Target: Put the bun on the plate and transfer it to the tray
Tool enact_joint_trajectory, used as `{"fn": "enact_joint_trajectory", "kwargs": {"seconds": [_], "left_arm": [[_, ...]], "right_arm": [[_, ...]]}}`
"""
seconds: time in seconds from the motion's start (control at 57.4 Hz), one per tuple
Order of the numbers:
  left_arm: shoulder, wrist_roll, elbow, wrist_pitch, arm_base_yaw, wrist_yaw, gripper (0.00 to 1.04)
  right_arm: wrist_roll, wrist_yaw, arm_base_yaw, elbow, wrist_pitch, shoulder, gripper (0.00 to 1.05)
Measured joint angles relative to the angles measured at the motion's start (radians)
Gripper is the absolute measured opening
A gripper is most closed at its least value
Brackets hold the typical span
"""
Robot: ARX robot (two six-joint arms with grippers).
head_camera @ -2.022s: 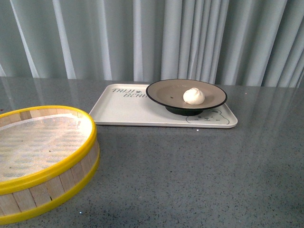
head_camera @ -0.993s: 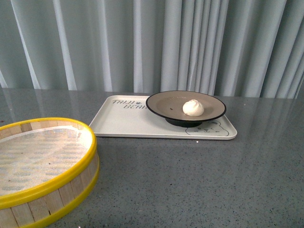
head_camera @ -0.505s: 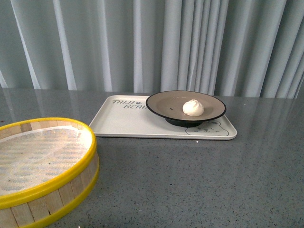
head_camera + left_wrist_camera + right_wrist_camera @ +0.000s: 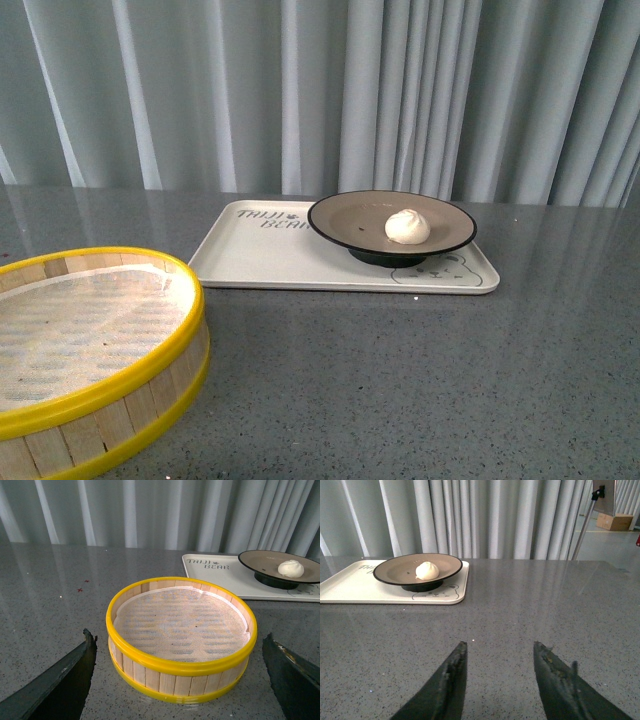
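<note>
The bun (image 4: 407, 226) sits a little right of centre in the plate (image 4: 345, 213), and the plate stands on the right half of the tray (image 4: 260, 258), covering part of the bear drawing. It looks soft and light, with a smooth skin that would dent under a hard squeeze; if it had to be lifted again, I'd take it gently across its round sides, below the pleated top. The plate looks stiff and a bit slick, best gripped at its thin black rim. Judging from how things lie, both steps look done.

On the near left of the grey table (image 4: 420, 380) stands the yellow-rimmed steamer basket (image 4: 90, 345), with only its white liner inside, well apart from the tray.

The left gripper (image 4: 180, 680) has its 2 fingers spread wide, hanging over the basket and holding nothing. The right gripper (image 4: 499, 680) has its fingers parted too, over bare table, well short of the tray.

Against 2 seconds ago, the view has tipped up slightly, so the tray and basket sit lower in the front view; since half a second ago nothing has shifted.
</note>
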Motion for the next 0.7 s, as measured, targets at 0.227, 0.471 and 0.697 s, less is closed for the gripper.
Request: {"fn": "enact_joint_trajectory", "kwargs": {"seconds": [0.227,0.471,0.697], "left_arm": [[0.000,0.000,0.000,0.000,0.000,0.000,0.98],[0.000,0.000,0.000,0.000,0.000,0.000,0.98],[0.000,0.000,0.000,0.000,0.000,0.000,0.98]], "right_arm": [[0.000,0.000,0.000,0.000,0.000,0.000,0.88],[0.001,0.000,0.000,0.000,0.000,0.000,0.96],[0.001,0.000,0.000,0.000,0.000,0.000,0.96]]}}
